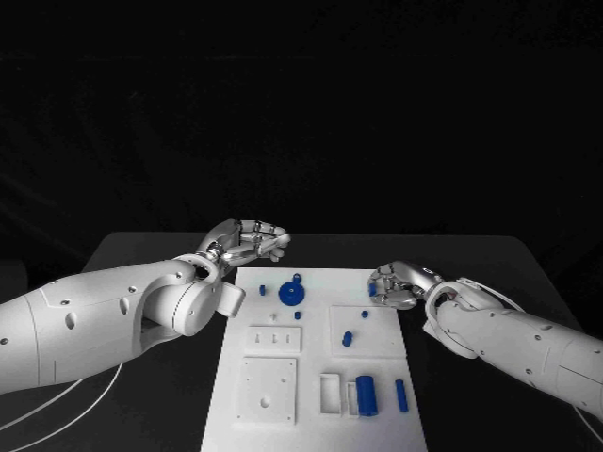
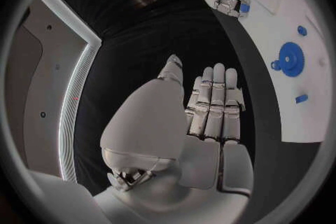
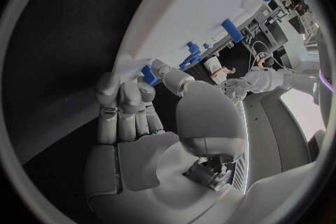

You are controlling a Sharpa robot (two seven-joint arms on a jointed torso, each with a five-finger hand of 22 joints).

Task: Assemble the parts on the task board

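Black table point(image 1: 138, 247) under a dark backdrop, with white board point(image 1: 322, 377) lying lengthwise down the middle. Nearest on board: blue cylinder point(image 1: 366, 394) lying in a white tray near the right corner, thin blue bar point(image 1: 400, 396) just right of it, and a square white block point(image 1: 269, 388) with small holes to the left. Farther along: a smaller white plate point(image 1: 274, 339) carrying short pins, and right of it a raised panel with a blue peg point(image 1: 347, 337) standing on it. Farther still: blue gear point(image 1: 292, 291) seated near the far end, a small blue piece point(image 1: 262, 291) beside it on the left and another point(image 1: 365, 314) off to the right. Right hand point(image 1: 399, 284) at the board's right edge, level with the gear, fingers curled and open around a small blue part point(image 3: 148, 74), not yet pinching it, the part resting just at the board's rim. Same part seen blue between the right hand's still-open fingers from across the table. Left hand point(image 1: 248, 241) farthest off, beyond the board's far-left corner and clear of it, over bare table; fingers straight and side by side point(image 2: 213, 103), thumb apart, palm holding nothing.
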